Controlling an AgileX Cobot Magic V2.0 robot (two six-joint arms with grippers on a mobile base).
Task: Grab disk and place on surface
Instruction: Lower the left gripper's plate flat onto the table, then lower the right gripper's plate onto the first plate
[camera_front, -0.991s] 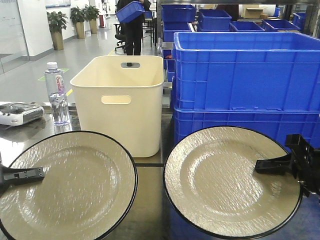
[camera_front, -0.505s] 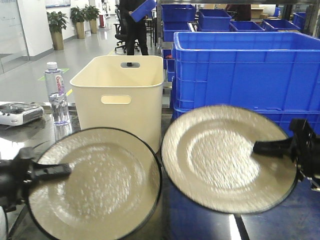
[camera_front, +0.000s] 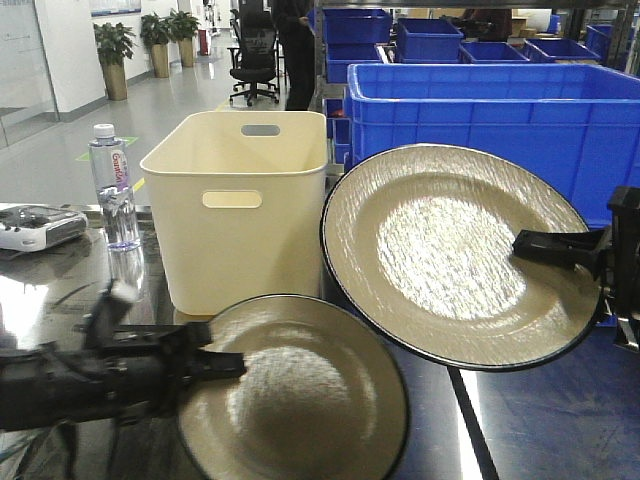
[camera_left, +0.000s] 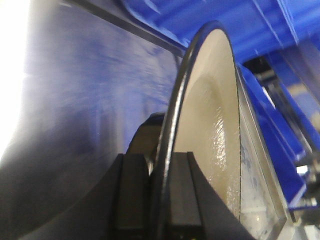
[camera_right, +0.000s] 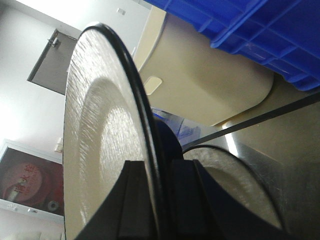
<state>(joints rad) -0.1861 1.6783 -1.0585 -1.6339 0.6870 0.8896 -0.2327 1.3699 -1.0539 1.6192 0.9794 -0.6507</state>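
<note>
Two beige disks with black rims are held above the dark shiny surface (camera_front: 545, 420) with its black tape line. My left gripper (camera_front: 218, 365) is shut on the left rim of the lower disk (camera_front: 305, 395), which lies low at the front centre. The left wrist view shows that disk (camera_left: 210, 125) edge-on, pinched in the left gripper (camera_left: 159, 192). My right gripper (camera_front: 535, 246) is shut on the right rim of the raised, tilted disk (camera_front: 450, 255). In the right wrist view this disk (camera_right: 102, 145) sits in the right gripper (camera_right: 160, 200), with the lower disk (camera_right: 235, 182) beyond it.
A cream plastic bin (camera_front: 245, 215) stands behind the disks at the centre. Stacked blue crates (camera_front: 480, 105) fill the back right. A water bottle (camera_front: 113, 185) and a white controller (camera_front: 35, 226) sit at the left. A chair and a person are far behind.
The right disk has risen and tilted up in front of the blue crates. The left arm has swung its disk rightward and down toward the front centre.
</note>
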